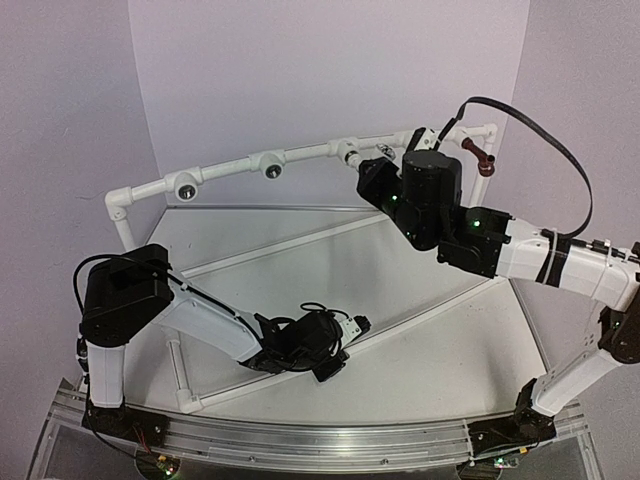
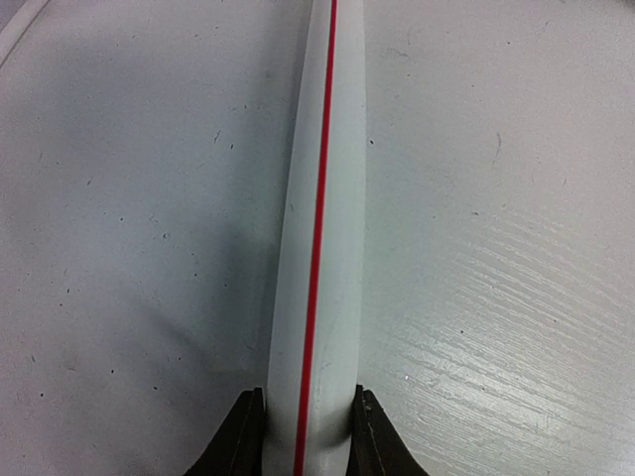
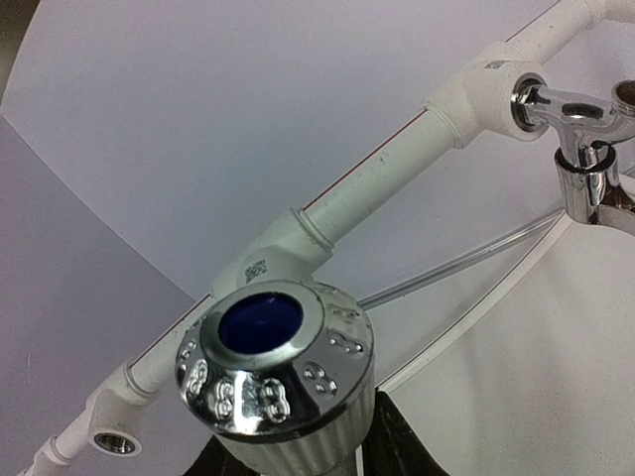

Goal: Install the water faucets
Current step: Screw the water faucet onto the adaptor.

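a silver faucet (image 3: 273,372) fills the foreground of the right wrist view. it shows a shiny chrome knob with a ribbed skirt, embossed marks round its rim and a dark blue round cap, tilted toward the camera. it sits just in front of a white tee socket (image 3: 283,248) of the pipe frame (image 1: 230,172), pinched between the right gripper (image 3: 298,454) fingers. a second silver faucet (image 3: 585,183) is seated in the next tee up the pipe, its chrome body pointing down. the dark red-brown faucet (image 1: 481,157) sits at the frame's right end.

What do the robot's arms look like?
Both arms are made of white tubes joined by chunky black blocks. The left arm and right arm each end in dark fingers. A long black cable loops over the right one, and small green lights glow on it.
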